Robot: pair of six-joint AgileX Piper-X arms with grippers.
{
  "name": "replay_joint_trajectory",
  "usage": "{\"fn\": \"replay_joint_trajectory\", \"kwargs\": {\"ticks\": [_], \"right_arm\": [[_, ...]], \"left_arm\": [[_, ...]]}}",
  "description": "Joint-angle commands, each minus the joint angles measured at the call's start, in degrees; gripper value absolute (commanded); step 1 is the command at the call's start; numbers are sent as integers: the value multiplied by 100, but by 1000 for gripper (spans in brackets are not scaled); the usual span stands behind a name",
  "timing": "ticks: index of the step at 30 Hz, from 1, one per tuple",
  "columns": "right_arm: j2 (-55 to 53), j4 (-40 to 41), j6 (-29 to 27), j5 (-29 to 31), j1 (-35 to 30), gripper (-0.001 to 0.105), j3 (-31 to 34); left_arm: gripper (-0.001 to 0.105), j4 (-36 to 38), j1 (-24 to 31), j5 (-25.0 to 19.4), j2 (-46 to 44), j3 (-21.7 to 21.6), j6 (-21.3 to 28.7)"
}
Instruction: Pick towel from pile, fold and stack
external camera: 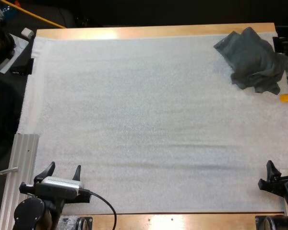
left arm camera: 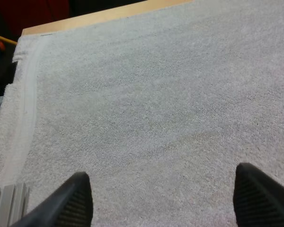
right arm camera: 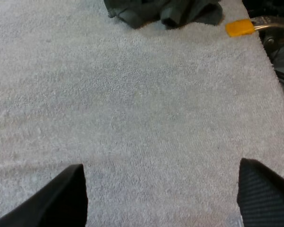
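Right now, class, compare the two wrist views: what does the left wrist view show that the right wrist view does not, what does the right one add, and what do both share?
Left wrist view, not the right: the table's wooden edge and a ribbed metal rail. Right wrist view, not the left: the crumpled towel. Both: the white mat, with the left pincer and the right pincer each open, holding nothing.

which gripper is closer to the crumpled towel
Right. The right gripper sits near right, same side as the crumpled towel; the left gripper sits near left, diagonally across.
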Motion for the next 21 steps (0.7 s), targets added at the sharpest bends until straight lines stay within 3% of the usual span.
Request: {"fn": "replay_joint_trajectory", "kwargs": {"ticks": [1,9,15,21], "right_arm": [[-212,-19,-27,31,-9,65,-7],[-230,-27,-9,22,-7,64,23],[-102,10,66,-191,-10,64,-64],[511,70,78,-595,-9,64,-554]], "left_arm": [[61,-53,-6,4,-790,-16,-22],[61,-79,-19,80,-826,-8,-37],[61,-106,-17,531,-697,-67,-47],[61,-162,-56,856,-210,-383,-73]]}}
